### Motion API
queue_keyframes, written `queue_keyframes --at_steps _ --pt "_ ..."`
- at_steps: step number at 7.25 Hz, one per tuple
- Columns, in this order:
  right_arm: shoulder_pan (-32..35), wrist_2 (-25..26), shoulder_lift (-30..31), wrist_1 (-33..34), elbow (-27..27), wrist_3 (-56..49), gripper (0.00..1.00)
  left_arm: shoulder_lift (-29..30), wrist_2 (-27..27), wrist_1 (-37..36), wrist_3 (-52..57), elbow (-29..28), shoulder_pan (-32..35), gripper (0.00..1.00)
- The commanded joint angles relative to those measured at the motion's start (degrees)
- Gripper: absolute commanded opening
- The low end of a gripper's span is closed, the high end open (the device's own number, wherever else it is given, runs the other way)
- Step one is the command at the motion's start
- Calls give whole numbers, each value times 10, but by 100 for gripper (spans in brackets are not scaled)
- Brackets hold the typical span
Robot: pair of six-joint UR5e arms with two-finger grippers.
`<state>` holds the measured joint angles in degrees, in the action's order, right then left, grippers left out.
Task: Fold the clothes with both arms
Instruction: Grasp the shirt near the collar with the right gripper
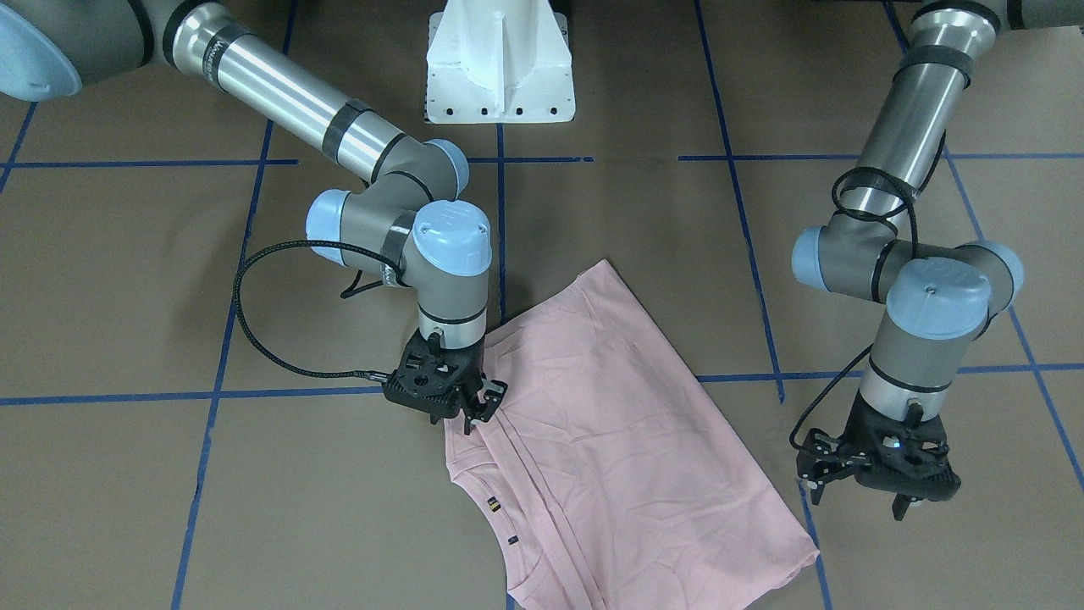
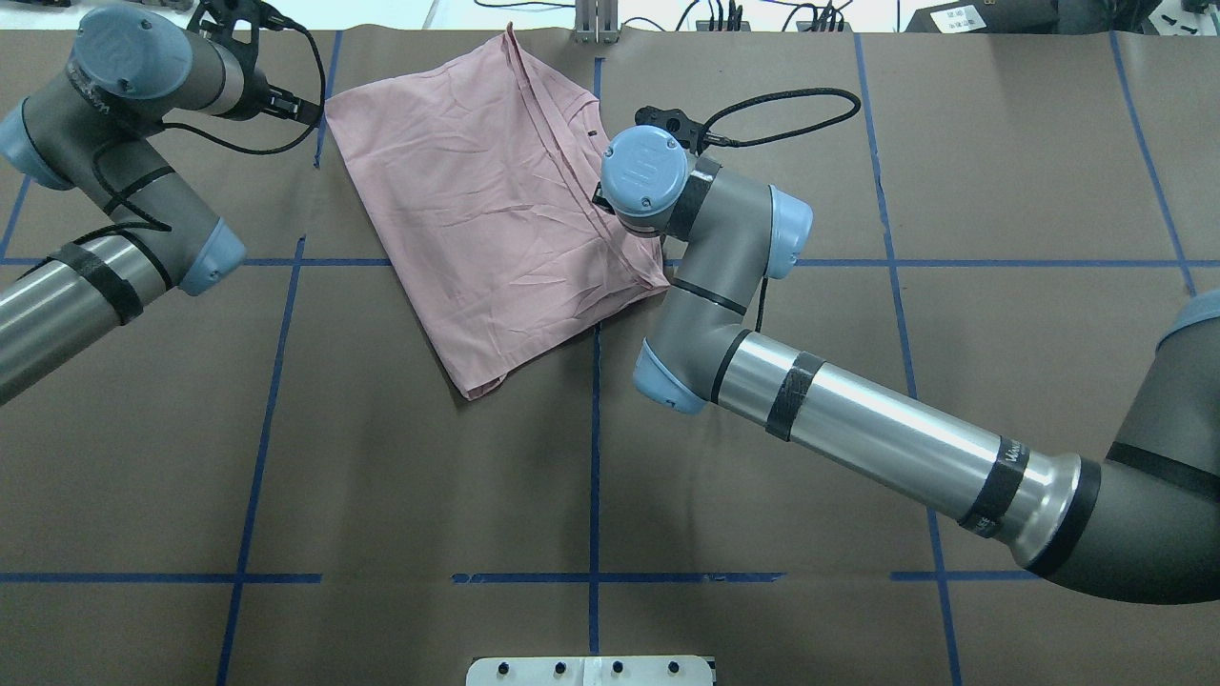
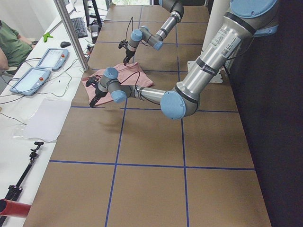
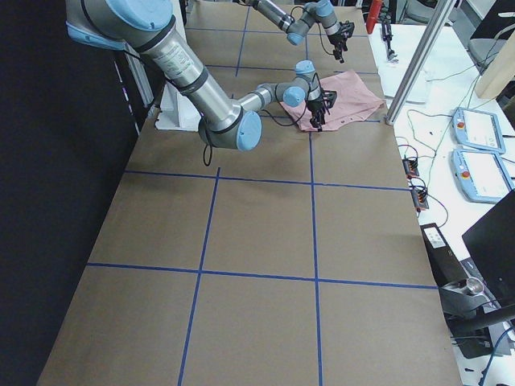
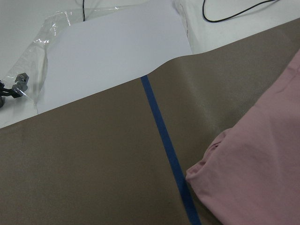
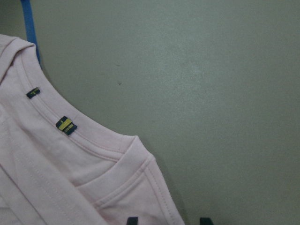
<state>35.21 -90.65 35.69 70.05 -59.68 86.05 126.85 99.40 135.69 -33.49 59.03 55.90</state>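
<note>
Table (image 1: 127,280): flat top covered in matt brown paper, marked into squares by thin blue tape (image 1: 220,373).

Right arm (image 1: 288,93): polished silver tube with grey elbows and rounded light blue caps. A black braided cable loops beside the wrist. It reaches to the T-shirt's edge on the robot's right.

Left arm (image 1: 906,127): same build, with its wrist turned down over bare paper just off the T-shirt's other side.

T-shirt (image 1: 610,424): pale pink soft knit, finely creased, folded into a rough four-sided slab. It lies askew to the tape grid at the far side of the table from the robot, between the two grippers. Layered folded edges with double stitch lines run along the side by the right gripper, and a ribbed neckline curves there.

Right gripper (image 1: 478,413): black and angular, pointing down at the shirt's edge. The jaws stand moderately apart and pinch nothing. In the right wrist view one of the fingertips (image 6: 133,221) sits over the pink hem and the other over bare paper, so they straddle the edge. Contact with the cloth cannot be told.

Left gripper (image 1: 855,498): black, with fingers that look spread wide. It is empty, above the paper near the shirt's corner and apart from the cloth.

Tags (image 6: 66,125): two tiny dark rectangles with a yellow stripe, sewn on the neckline band.
</note>
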Motion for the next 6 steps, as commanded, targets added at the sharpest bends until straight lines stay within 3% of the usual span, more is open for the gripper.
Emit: queue_keyframes --at_steps 1,2,3,4,6 --pt "-3 2 0 0 3 0 53 0 0 0 0 0 0 100" --pt "-4 2 0 0 3 0 51 0 0 0 0 0 0 100" --pt "-5 2 0 0 3 1 31 0 0 0 0 0 0 100" --pt "-5 4 1 1 4 2 0 0 0 0 0 0 0 100" --pt "-4 4 1 2 4 -2 0 0 0 1 0 0 0 100"
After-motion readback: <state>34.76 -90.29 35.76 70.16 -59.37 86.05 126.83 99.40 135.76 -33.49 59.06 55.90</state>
